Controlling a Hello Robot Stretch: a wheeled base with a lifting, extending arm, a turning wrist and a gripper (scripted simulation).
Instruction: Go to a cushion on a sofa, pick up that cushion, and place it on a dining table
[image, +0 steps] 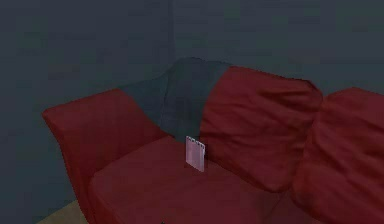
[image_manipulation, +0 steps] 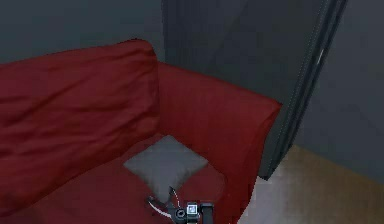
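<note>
one hand (image_manipulation: 163, 199) near one grey cushion (image_manipulation: 165, 162) on one red sofa (image_manipulation: 80, 100), hold and spread unclear

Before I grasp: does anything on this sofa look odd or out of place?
A small pale rectangle stands upright on the seat of the red fabric sofa, unusual there. The grey square cushion lies flat.

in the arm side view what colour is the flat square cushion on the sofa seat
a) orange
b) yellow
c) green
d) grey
d: the cushion lying flat on the seat of the red sofa is pale grey.
</note>
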